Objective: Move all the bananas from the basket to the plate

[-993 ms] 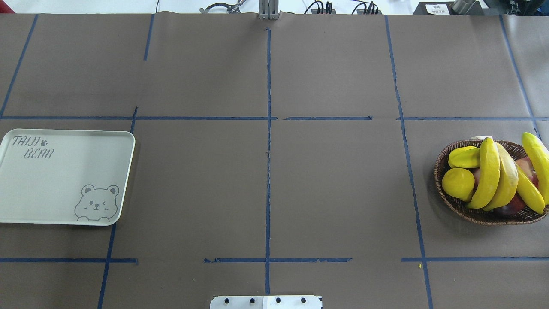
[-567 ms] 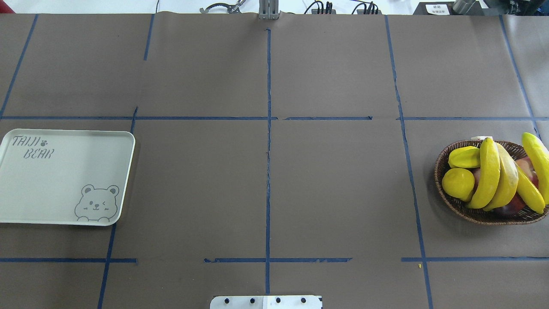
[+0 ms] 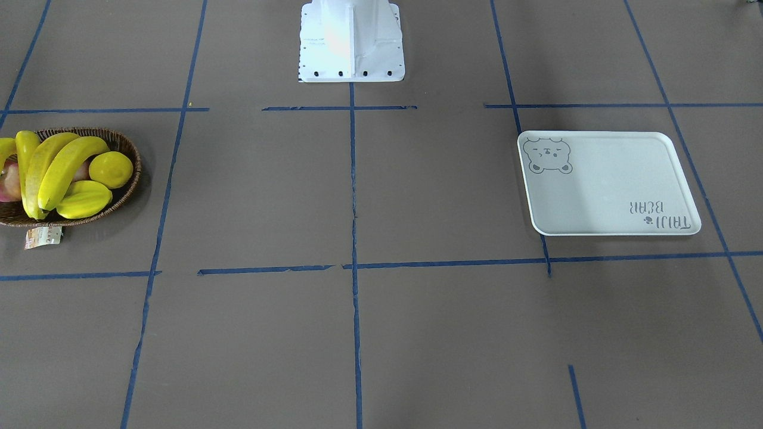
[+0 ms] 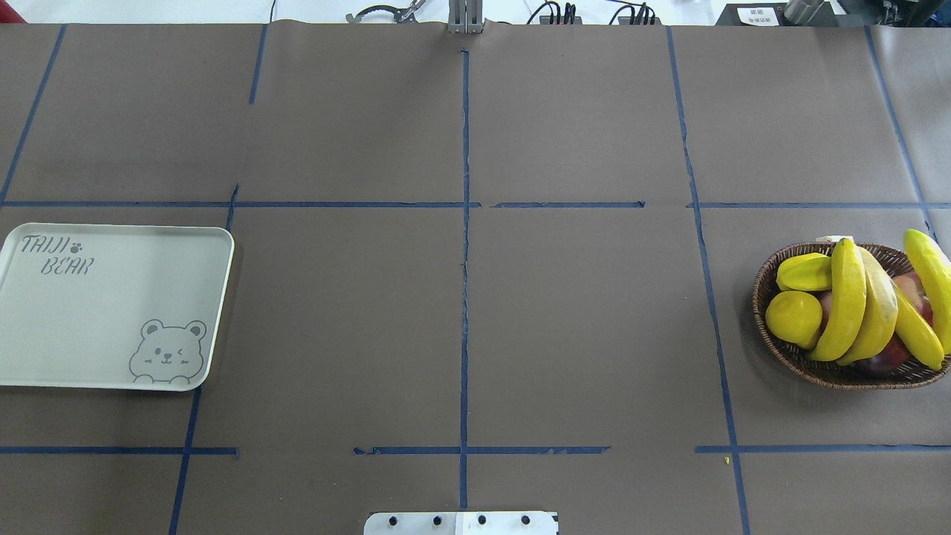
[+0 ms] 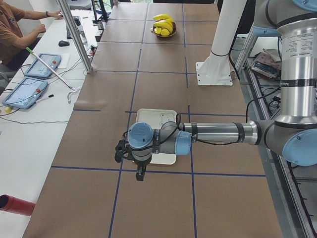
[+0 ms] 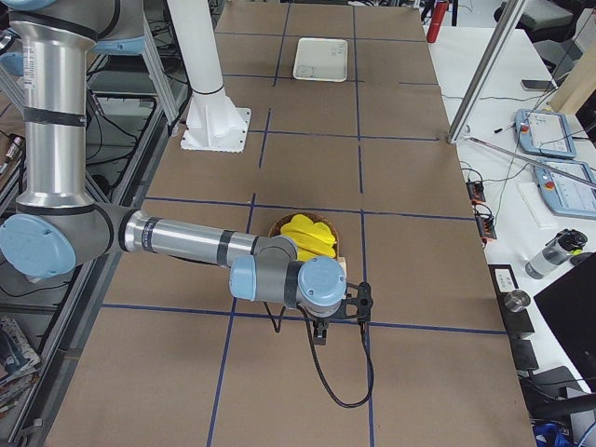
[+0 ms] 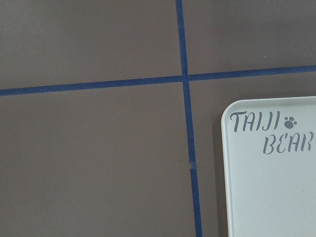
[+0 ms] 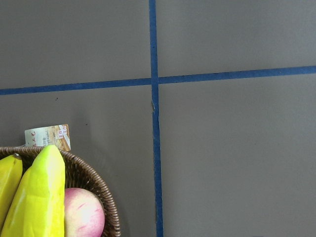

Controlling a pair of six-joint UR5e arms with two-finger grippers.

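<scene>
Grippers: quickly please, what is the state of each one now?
Left gripper: cannot be told, seen only from the side, near the plate.
Right gripper: cannot be told, seen only from the side, near the basket.

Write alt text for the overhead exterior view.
A wicker basket at the right edge holds four bananas among other fruit; the white bear-print plate at the left edge holds none. Blue tape lines cross the brown table between them.
</scene>
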